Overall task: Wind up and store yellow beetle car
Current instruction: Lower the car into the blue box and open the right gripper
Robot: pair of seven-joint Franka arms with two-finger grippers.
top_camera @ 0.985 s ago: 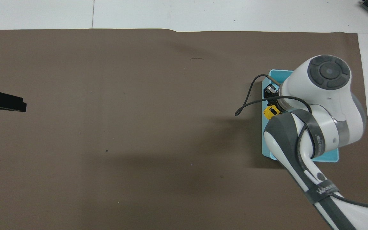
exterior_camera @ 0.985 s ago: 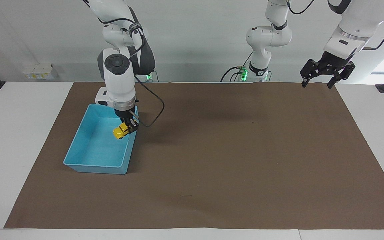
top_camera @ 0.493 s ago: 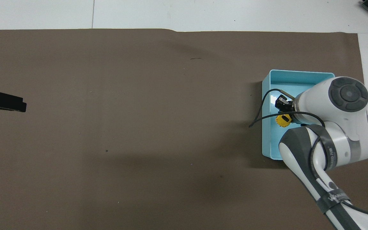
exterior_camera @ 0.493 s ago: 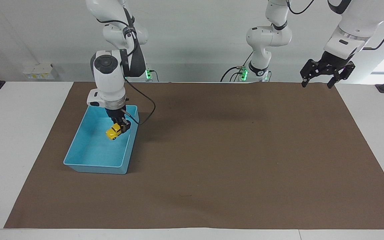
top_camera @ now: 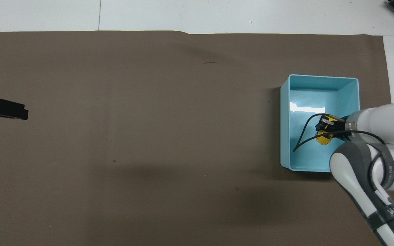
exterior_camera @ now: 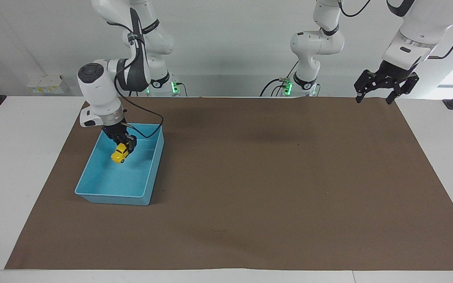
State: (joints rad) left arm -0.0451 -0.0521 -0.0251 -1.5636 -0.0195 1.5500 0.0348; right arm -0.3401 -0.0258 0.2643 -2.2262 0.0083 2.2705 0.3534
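The right gripper [exterior_camera: 126, 142] has its jaws clamped on the yellow beetle car [exterior_camera: 119, 153], holding it inside the light blue tray [exterior_camera: 110, 195], above the tray floor. The tray sits on the brown mat [exterior_camera: 273, 184] at the right arm's end of the table [exterior_camera: 18, 157]. The left gripper [exterior_camera: 376, 93] waits with jaws apart over the mat's edge.

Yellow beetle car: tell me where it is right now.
The yellow beetle car is held in the shut right gripper over the inside of the light blue tray, at the right arm's end of the table.
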